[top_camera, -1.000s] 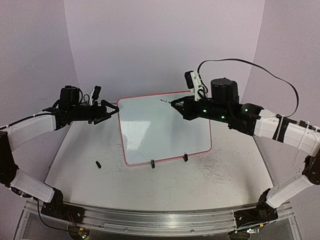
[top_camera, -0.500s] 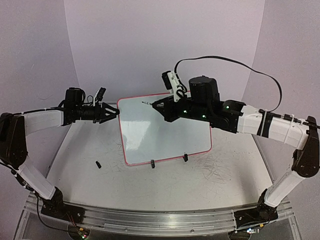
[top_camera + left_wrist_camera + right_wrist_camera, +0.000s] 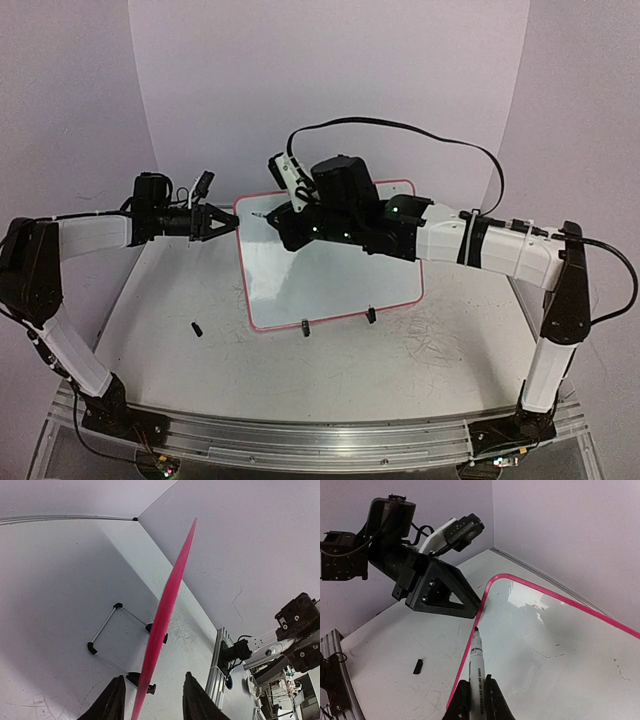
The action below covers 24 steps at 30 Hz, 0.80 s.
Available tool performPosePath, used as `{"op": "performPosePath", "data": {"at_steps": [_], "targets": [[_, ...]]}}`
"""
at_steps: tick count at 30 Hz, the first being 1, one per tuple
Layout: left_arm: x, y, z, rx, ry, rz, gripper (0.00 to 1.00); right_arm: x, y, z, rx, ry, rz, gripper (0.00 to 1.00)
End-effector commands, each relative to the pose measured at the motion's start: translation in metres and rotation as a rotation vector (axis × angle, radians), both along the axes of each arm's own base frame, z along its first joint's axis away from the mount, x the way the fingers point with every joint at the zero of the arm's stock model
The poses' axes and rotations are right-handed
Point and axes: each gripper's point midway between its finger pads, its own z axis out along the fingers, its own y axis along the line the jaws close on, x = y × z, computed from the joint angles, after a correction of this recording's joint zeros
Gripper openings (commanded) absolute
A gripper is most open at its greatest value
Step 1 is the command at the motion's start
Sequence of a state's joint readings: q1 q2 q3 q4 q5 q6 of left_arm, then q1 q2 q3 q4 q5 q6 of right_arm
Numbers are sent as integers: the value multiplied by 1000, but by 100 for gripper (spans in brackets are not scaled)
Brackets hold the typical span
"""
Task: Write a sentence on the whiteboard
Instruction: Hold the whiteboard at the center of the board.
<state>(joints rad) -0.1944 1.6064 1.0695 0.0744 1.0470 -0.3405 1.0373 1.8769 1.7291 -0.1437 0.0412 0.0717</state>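
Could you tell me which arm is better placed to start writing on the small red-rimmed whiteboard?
Right. The right gripper holds a white marker, tip by the red-rimmed whiteboard's upper-left corner; the left gripper only straddles its rim.

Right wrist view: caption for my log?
Marker in right gripper, tip at whiteboard corner; left gripper at its rim.

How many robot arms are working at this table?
2. The left arm comes from the left, left claw straddling the whiteboard edge; the right arm stretches across the board, right claw holding a marker.
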Motion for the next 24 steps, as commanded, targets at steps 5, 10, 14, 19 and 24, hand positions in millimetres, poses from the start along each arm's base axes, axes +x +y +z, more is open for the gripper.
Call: {"op": "performPosePath", "data": {"at_steps": [5,10,14,19,24], "targets": [[14,-3,28,-30,-116,-41,28,12,8,20,1,-61,-36,0],[11,-3,22,-26,-118,-54,21,16,14,16,-18,-71,-52,0],[9,-2,24,-22,-138,-60,15,20,19,16,-21,-73,-61,0],[9,-3,21,-22,-137,-64,9,22,26,12,-31,-70,-55,0],[9,-3,20,-23,-133,-68,19,22,31,8,-38,-64,-46,0]]}}
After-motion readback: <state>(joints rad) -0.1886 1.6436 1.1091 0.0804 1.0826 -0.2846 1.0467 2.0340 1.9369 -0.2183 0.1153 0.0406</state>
